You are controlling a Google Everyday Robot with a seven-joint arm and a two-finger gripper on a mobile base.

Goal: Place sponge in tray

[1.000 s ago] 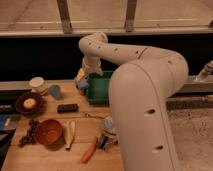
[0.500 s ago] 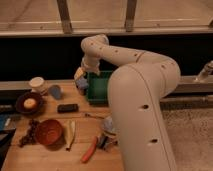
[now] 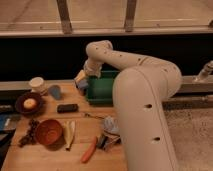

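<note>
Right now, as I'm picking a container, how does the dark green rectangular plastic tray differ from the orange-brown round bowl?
The dark green plastic tray is rectangular; the orange-brown bowl is round. The tray is larger than the bowl. The tray sits at the wooden table's far side, with the gripper at its left rim; the bowl sits nearer the camera. Both are open-topped.
</note>
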